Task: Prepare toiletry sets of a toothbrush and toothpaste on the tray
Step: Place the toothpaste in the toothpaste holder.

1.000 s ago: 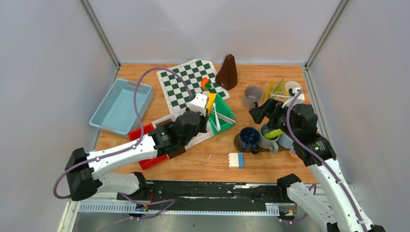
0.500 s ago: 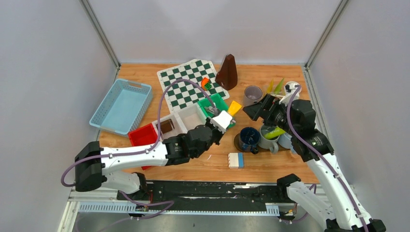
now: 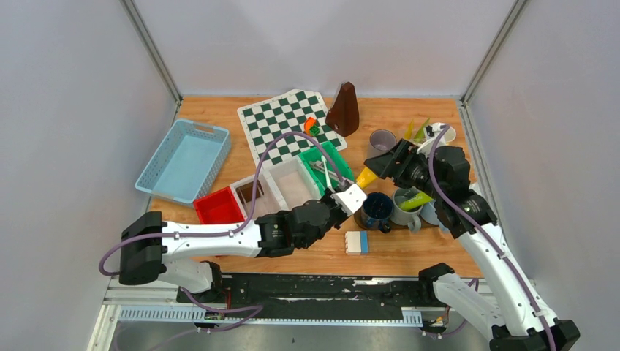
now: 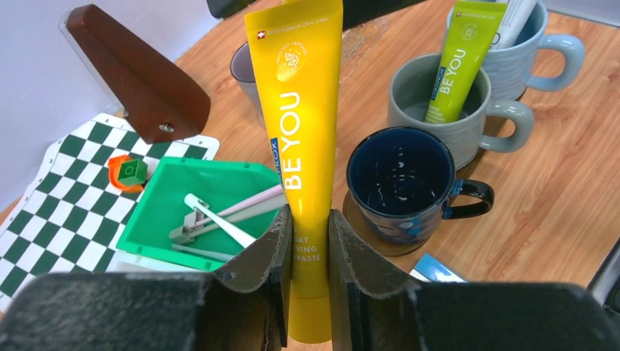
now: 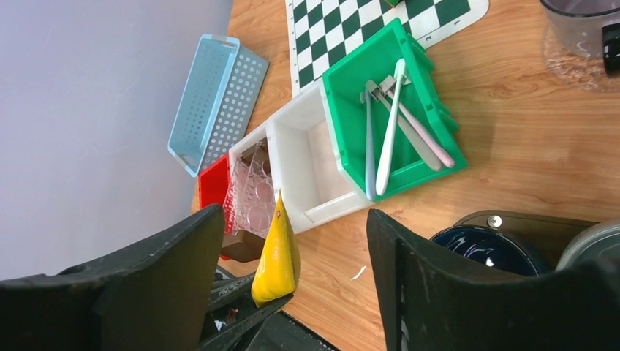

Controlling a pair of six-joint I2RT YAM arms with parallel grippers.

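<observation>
Wooden tabletop [image 4: 556, 205] noted. Your left gripper [image 4: 307, 219] clamps the yellow plastic toothpaste tube [image 4: 303, 139] near one end, likely so that the right gripper can take its free end. Right gripper [image 3: 376, 164] hangs open.

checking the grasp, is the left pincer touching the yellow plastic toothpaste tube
Touching. Left wrist view: the left pincer clamps the yellow plastic toothpaste tube from both sides.
</observation>
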